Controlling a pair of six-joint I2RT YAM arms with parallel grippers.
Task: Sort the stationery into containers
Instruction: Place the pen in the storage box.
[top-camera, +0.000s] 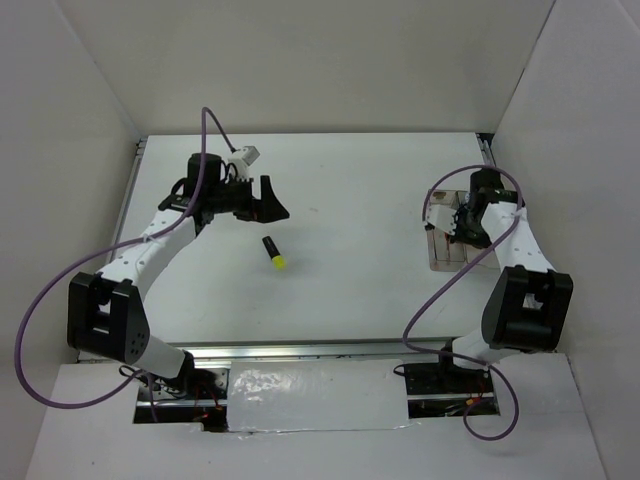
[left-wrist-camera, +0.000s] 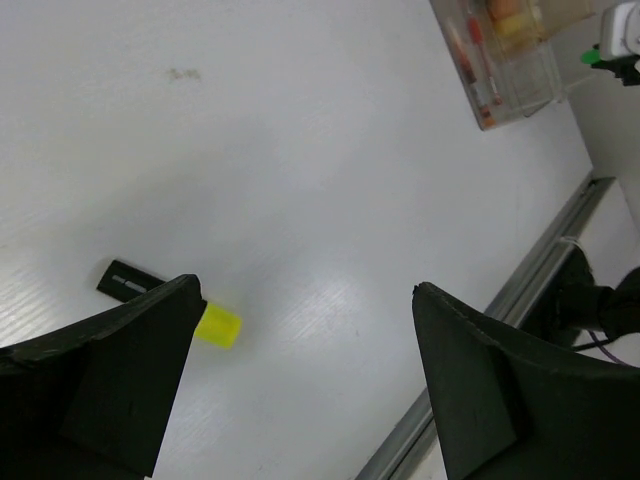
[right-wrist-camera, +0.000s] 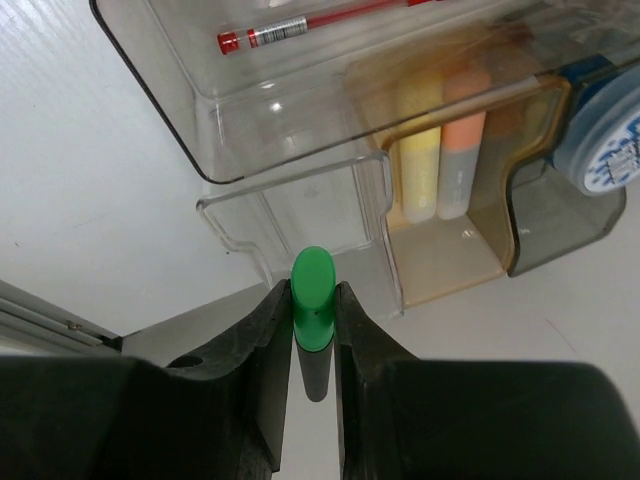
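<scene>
We record right gripper (right-wrist-camera: 313, 292) clamped on green-capped highlighter (right-wrist-camera: 313, 272) at the organiser (right-wrist-camera: 232, 218), grip hidden from above, left gripper (left-wrist-camera: 308, 300) agape, yellow-capped highlighter (top-camera: 274, 252) well apart from organiser.

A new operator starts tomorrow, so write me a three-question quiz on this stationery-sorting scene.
1. True or false: the right gripper is shut on the green-capped black highlighter.
2. Which lies loose on the white table? A yellow-capped black highlighter; B thin red pen; C blue-topped round tub.
3. Fill in: the left gripper is ____.
Key: 1 true; 2 A; 3 open.
</scene>
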